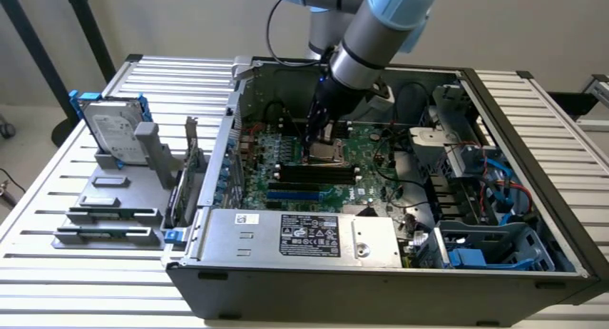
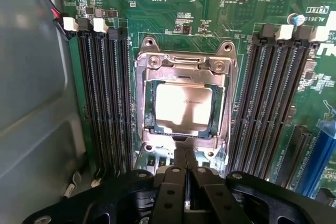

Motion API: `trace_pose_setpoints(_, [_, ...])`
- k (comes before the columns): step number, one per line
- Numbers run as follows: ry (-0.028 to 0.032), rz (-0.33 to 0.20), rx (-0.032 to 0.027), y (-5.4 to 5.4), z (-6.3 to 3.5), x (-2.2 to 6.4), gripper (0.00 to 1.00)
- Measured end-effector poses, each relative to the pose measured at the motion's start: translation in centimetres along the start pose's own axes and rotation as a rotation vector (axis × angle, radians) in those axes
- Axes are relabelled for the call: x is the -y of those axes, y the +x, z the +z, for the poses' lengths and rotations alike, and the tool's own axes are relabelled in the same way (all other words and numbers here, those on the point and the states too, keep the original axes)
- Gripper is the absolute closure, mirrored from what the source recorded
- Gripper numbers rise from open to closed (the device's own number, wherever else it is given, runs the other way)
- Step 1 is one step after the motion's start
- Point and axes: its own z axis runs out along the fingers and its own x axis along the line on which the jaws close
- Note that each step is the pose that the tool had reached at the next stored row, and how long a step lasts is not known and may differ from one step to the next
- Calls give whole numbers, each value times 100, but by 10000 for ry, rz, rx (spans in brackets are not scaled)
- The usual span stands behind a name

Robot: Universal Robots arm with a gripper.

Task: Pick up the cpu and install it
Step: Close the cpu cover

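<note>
The black two-finger gripper [image 2: 186, 174] has its fingers pressed together with nothing between them, near the edge of the silver metal socket frame [image 2: 181, 62]. The flat square cpu with shiny silver top [image 2: 184, 109] lies seated inside that frame, between black memory slots [image 2: 102, 103], on the green motherboard [image 1: 366, 147] at the centre of the exterior view

Near edge of the socket frame [image 2: 184, 64], apparently partly, behind the jaws.

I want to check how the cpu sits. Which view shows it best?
The wrist view: the cpu lies in its socket frame, seen from above. In the exterior view the gripper partly hides that spot.
</note>
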Motion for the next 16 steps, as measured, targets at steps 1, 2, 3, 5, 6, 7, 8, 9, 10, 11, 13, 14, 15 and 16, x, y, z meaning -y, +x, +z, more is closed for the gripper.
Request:
trace_pose_setpoints(1, [0,-11,-31,-1,13,-4,89])
trace_pose_setpoints(2, [0,-17,-50,-3,26,-8,89])
trace_pose_setpoints(3, [-1,-20,-60,-4,38,-13,89])
trace_pose_setpoints(5, [0,-21,-61,-7,63,-22,89])
trace_pose_setpoints(6, [0,-21,-60,-9,76,-26,89])
trace_pose_setpoints(7, [-1,-22,-61,-10,89,-30,89])
trace_pose_setpoints(8, [0,-22,-61,-12,100,-35,89])
trace_pose_setpoints(9, [2,-21,-59,-13,111,-38,89])
trace_pose_setpoints(10, [4,-20,-56,-14,116,-39,89])
trace_pose_setpoints(11, [4,-19,-55,-15,117,-40,89])
trace_pose_setpoints(13, [14,-18,-58,-15,118,-40,89])
trace_pose_setpoints(14, [39,-20,-67,-14,113,-40,89])
trace_pose_setpoints(15, [65,-17,-74,-13,103,-36,89])
trace_pose_setpoints(16, [89,-13,-71,-15,87,-29,89])
